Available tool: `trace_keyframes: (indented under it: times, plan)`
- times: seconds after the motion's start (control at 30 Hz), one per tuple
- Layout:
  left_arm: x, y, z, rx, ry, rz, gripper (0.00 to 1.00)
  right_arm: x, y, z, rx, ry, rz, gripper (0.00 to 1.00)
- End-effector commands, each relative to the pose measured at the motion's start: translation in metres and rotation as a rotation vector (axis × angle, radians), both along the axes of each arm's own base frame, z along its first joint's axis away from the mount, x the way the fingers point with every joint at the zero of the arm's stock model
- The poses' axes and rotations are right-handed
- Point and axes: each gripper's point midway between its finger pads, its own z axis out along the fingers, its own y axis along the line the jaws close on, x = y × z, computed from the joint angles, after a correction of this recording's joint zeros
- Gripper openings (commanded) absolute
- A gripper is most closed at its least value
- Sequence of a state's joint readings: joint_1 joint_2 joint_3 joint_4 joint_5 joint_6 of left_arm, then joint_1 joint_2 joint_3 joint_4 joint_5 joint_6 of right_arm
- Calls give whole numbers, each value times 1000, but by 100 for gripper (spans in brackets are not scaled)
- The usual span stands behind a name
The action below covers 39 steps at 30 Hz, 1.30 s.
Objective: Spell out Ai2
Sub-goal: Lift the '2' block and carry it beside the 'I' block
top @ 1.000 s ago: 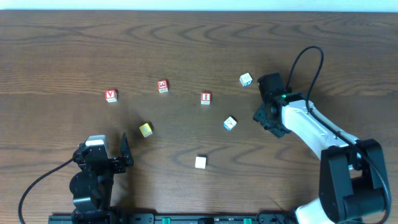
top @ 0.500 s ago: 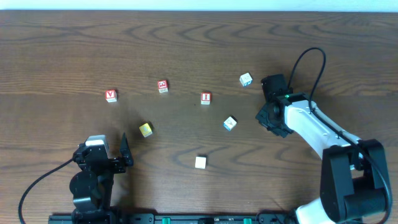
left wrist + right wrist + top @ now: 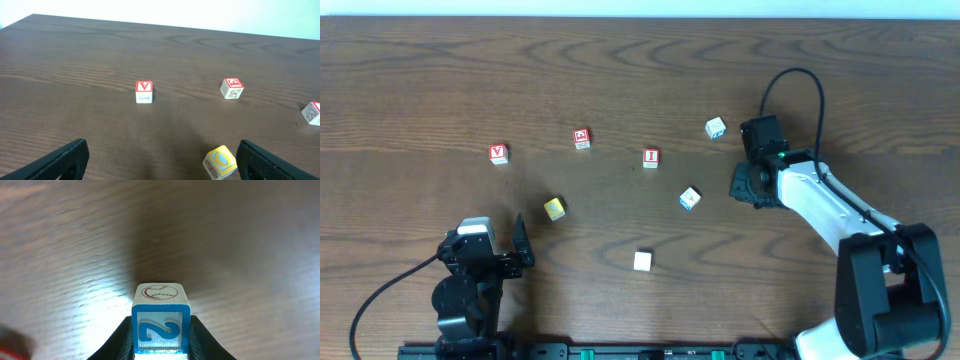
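Observation:
My right gripper (image 3: pixel 160 347) is shut on a blue block with a "2" (image 3: pixel 160 322) and a baseball picture on top, held just above the wood. In the overhead view the gripper (image 3: pixel 744 186) is at the right of centre and hides that block. The red "A" block (image 3: pixel 498 153) sits far left and also shows in the left wrist view (image 3: pixel 144 91). The red "I" block (image 3: pixel 651 157) lies left of my right gripper, and its edge shows at the right of the left wrist view (image 3: pixel 312 112). My left gripper (image 3: pixel 160 160) is open and empty at the near left (image 3: pixel 510 255).
A red-framed block (image 3: pixel 581 138) lies between the "A" and "I" blocks. A yellow block (image 3: pixel 554 208) sits in front of my left gripper. Two blue-white blocks (image 3: pixel 715 127) (image 3: pixel 690 198) lie near my right gripper. A white block (image 3: pixel 642 261) is near the front.
My right gripper has turned nearly in place and closed on the "2" block, and its cable has swung over. The left arm and the loose blocks have not moved.

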<state>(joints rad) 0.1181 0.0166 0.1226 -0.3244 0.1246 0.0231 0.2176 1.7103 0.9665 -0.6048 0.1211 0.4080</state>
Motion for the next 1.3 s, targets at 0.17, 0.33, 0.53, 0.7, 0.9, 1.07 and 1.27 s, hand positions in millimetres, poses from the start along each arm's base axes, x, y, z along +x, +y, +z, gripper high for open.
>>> trace_keyframes:
  times: [0.17,0.33,0.53,0.7,0.9,1.07,1.27]
  plan:
    - [-1,1,-11,-4,24,4,95,10,14,19,-28,-62,489,4]
    - [-1,1,-11,-4,24,4,95,29,39,63,29,-260,646,1]
    - [-1,1,-11,-4,24,4,95,36,82,102,173,-442,846,1]
    - [-1,1,-11,-4,24,4,96,34,95,109,195,-457,891,1]
    - [-1,1,-11,-4,24,4,95,42,125,124,66,-454,955,1]
    - [-1,1,-11,-4,24,4,95,52,155,120,6,-354,1085,1]
    - [-1,1,-11,-4,24,4,95,76,147,106,-66,-210,1146,1]
